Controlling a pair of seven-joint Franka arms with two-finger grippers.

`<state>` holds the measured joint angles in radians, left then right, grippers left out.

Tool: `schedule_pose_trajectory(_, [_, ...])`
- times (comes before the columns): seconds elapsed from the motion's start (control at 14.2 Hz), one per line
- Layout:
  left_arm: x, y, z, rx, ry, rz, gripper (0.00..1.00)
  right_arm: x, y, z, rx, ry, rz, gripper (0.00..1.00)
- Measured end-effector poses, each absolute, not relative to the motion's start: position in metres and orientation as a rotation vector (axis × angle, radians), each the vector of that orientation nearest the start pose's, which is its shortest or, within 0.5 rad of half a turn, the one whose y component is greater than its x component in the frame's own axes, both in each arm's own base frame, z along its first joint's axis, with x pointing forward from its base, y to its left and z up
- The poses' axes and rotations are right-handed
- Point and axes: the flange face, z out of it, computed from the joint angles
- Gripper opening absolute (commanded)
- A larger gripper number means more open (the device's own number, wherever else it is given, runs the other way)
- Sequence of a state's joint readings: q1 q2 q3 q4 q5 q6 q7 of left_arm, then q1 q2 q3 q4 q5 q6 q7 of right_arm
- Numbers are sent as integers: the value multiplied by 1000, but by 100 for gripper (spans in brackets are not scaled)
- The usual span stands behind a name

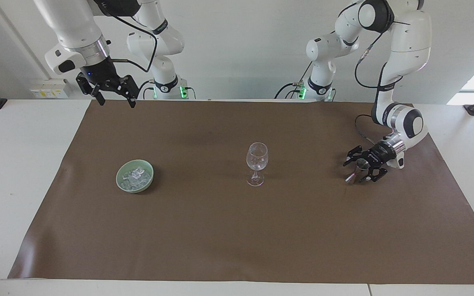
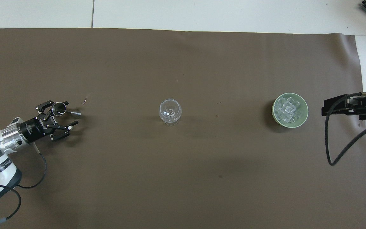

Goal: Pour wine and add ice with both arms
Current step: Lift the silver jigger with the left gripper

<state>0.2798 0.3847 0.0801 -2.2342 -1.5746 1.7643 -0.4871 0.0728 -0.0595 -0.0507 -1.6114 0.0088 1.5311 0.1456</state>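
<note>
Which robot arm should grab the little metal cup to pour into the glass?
The left. The left gripper is already down on the mat with its jaws around the little metal cup. The right gripper waits high over the mat's right end, probably better suited for the ice later.

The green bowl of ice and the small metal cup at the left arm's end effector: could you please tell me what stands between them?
Only the empty wine glass stands between the bowl and the metal cup; the overhead view shows it.
</note>
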Motion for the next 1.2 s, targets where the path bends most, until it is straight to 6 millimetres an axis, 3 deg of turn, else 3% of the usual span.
schedule_pose_trajectory(0.14, [510,99,209,994,1529,-761,80,532,12,634,-3125,193,34,100])
schedule_pose_trajectory(0.42, [511,99,210,988,1528,-758,52,532,12,634,-3125,193,34,100])
schedule_pose_trajectory(0.49, [511,99,210,987,1529,-758,35,532,12,634,-3125,193,34,100])
schedule_pose_trajectory(0.56, [511,100,210,985,1529,-757,10,532,12,634,-3125,193,34,100])
schedule_pose_trajectory(0.64, [511,101,210,981,1530,-754,0,532,12,634,-3125,193,34,100])
schedule_pose_trajectory(1.2, [512,109,211,925,1540,-735,0,532,12,634,-3125,193,34,100])
